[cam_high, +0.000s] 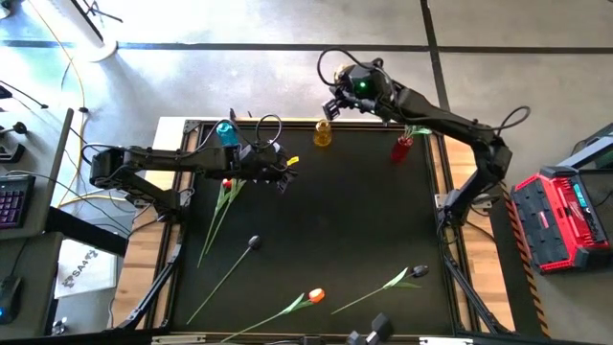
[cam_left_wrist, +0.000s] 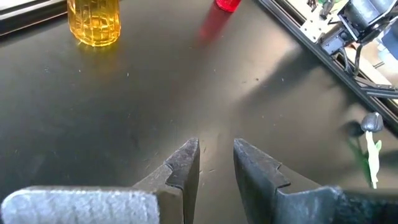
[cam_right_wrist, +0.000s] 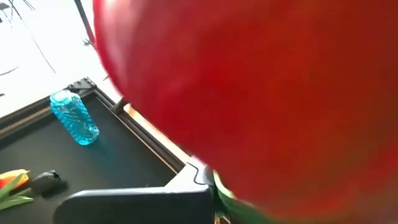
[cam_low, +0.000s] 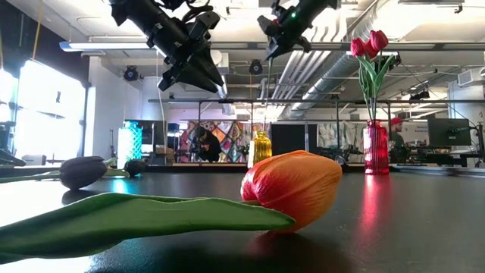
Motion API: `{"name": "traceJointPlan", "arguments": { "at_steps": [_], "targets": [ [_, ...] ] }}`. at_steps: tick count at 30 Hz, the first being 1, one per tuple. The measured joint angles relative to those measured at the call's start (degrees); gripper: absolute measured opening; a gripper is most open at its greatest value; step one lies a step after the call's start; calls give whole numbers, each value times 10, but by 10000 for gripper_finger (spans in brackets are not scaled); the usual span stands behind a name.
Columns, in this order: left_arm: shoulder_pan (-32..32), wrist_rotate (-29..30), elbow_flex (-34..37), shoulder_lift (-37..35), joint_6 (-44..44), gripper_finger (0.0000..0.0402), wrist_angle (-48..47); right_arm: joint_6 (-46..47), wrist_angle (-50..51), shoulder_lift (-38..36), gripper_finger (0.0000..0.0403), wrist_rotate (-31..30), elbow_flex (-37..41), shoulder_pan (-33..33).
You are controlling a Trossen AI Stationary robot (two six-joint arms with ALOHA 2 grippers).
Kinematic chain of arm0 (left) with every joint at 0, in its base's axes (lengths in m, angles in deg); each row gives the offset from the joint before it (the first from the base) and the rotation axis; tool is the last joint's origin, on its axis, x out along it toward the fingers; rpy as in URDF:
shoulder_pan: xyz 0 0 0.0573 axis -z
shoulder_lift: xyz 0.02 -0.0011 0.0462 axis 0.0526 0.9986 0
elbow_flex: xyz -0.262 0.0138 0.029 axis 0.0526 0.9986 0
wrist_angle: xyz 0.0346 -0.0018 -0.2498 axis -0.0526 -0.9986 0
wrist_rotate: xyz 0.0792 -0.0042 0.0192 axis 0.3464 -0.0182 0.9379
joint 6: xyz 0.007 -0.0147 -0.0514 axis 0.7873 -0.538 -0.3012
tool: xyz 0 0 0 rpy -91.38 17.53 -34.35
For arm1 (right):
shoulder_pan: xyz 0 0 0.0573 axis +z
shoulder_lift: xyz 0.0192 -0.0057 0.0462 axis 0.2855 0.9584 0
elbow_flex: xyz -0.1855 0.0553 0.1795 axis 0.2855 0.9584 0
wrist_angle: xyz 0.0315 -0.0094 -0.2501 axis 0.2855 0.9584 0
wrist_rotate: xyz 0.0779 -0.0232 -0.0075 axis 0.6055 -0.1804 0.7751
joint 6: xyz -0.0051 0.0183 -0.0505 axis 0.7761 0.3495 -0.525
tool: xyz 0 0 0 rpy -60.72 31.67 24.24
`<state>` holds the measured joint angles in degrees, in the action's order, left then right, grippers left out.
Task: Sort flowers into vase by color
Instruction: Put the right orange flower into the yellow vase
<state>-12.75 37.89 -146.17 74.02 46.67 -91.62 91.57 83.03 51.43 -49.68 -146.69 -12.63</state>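
We look down on a black tabletop (cam_high: 354, 230) set on a pale concrete floor (cam_high: 239, 24) crossed by dark seams. To one side we see a desk with a keyboard (cam_high: 10, 201), and on the other side a red and black case (cam_high: 556, 216) on the floor. Cables trail across the floor near a white stand base (cam_high: 96, 43). Looking level across the tabletop, we see an open ceiling with exposed ducts and pipes (cam_low: 303, 64) and long strip lights (cam_low: 106, 47). A bright window (cam_low: 42, 110) glows on one side. Far back, a person (cam_low: 203, 144) bends over a bench before a colourful wall panel (cam_low: 227, 136), and a monitor (cam_low: 449, 133) stands at the other side.
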Motion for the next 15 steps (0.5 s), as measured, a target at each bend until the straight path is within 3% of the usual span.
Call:
{"name": "traceJointPlan", "arguments": {
  "at_steps": [7,15],
  "targets": [
    [0,0,0,0,-16,88,-4,26,2,24,19,11,0,0],
    [9,2,0,0,-26,88,-8,36,20,17,116,22,-2,0]
  ]
}}
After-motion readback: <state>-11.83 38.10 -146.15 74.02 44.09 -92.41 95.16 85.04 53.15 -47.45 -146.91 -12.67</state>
